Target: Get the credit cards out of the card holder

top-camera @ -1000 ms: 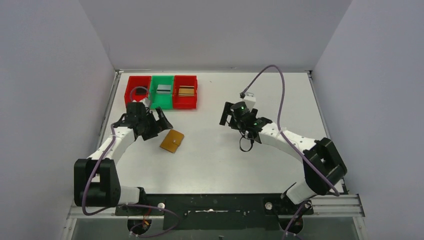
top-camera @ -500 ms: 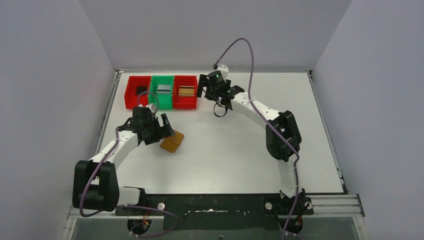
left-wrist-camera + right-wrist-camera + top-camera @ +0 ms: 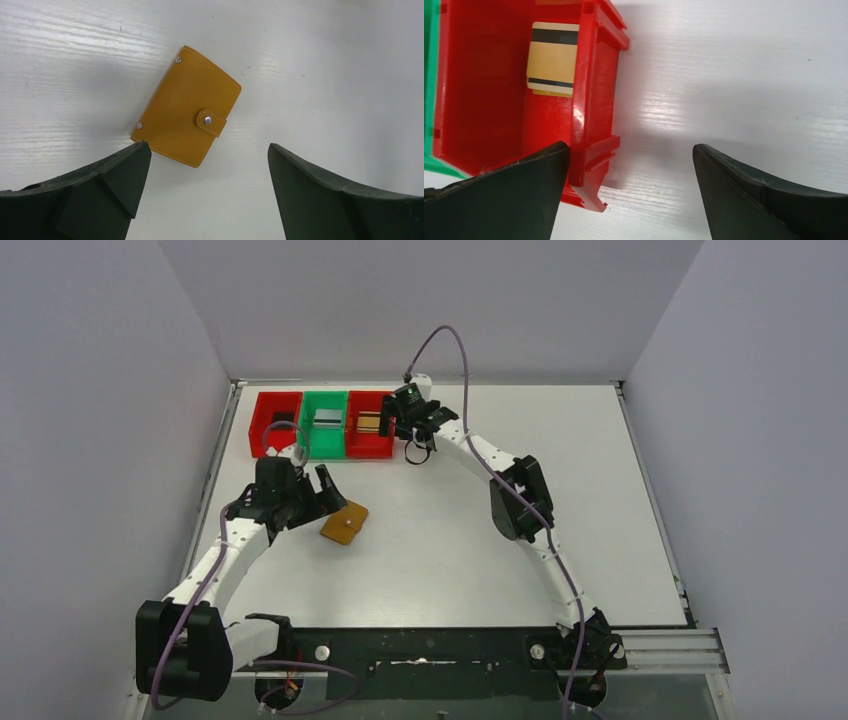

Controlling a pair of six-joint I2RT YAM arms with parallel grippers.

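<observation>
Over the last second the right arm has swung from mid-bench out to the far row of bins, and the right hand (image 3: 397, 428) now hangs over the near corner of the right red bin (image 3: 580, 75). Its jaws are fully spread and hold nothing. The left hand (image 3: 316, 496) has stayed just beside the holder (image 3: 187, 107), also wide open and empty.

The holder lies flat on the bench (image 3: 325, 60), folded shut with its tab snapped. It sits between and just ahead of the left fingers (image 3: 125, 175), and contact is unclear.

The gold card (image 3: 552, 59) is in the right red bin, the silver card (image 3: 327, 419) in the green bin (image 3: 325, 445) and the black card (image 3: 282, 419) in the left red bin (image 3: 262, 440). So the cards look all out but the task is still going on.

The left arm is bent and low, wrist aimed down at the holder. The right arm is stretched far forward and left.
</observation>
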